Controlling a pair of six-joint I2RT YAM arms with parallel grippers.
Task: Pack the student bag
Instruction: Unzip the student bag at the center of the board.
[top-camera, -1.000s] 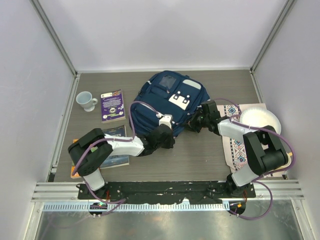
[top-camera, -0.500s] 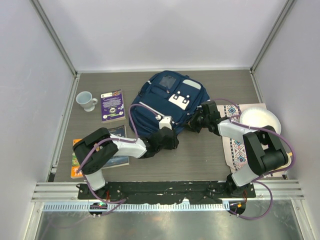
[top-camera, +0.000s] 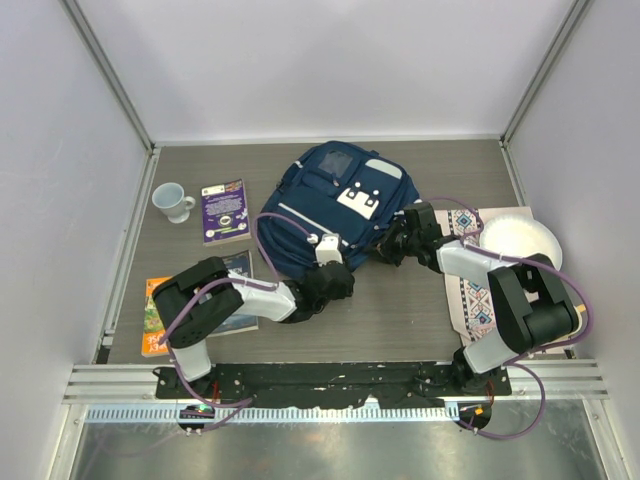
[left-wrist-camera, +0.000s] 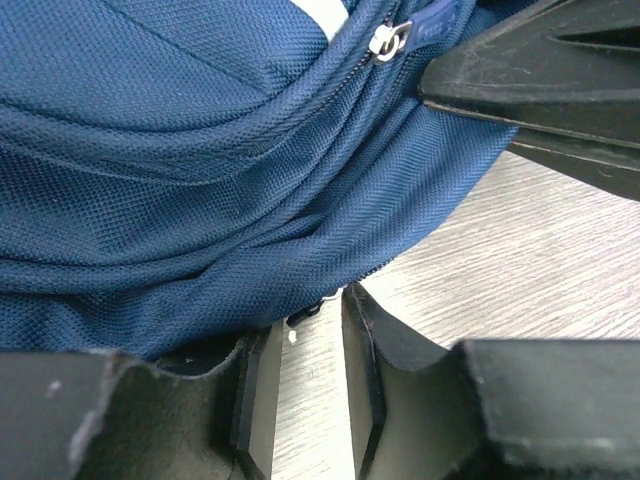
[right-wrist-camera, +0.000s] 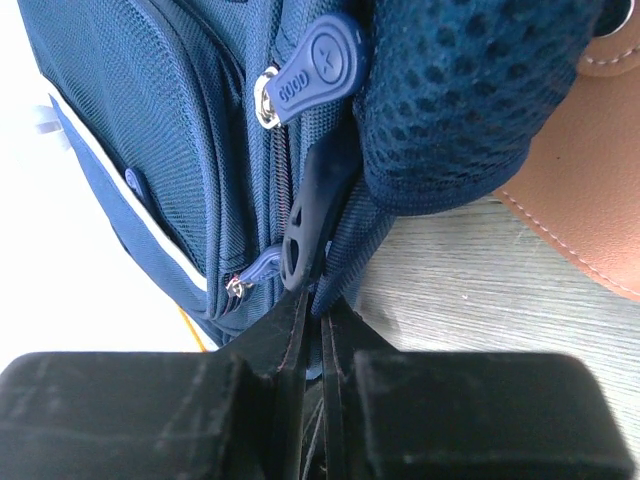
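Note:
The student bag (top-camera: 325, 195), navy with thin white stripes and a white patch, lies in the middle of the table. My left gripper (top-camera: 337, 280) is at its near edge. In the left wrist view the left gripper (left-wrist-camera: 305, 330) stands narrowly open with bare table between the jaws and the bag's lower hem (left-wrist-camera: 250, 280) just past the tips. My right gripper (top-camera: 393, 245) is at the bag's right side. In the right wrist view the right gripper (right-wrist-camera: 322, 310) is shut on a blue webbing strap (right-wrist-camera: 345, 265) of the bag, below a zipper pull (right-wrist-camera: 315, 60).
A white mug (top-camera: 172, 200) and a purple book (top-camera: 225, 210) lie at the left. A dark book (top-camera: 238, 305) and an orange book (top-camera: 150, 318) lie under my left arm. A white plate (top-camera: 520, 240) sits on a patterned mat (top-camera: 475, 295) at the right.
My left gripper has drawn back a little from the bag's near edge toward the front, and its arm has swung right. The right arm has not moved.

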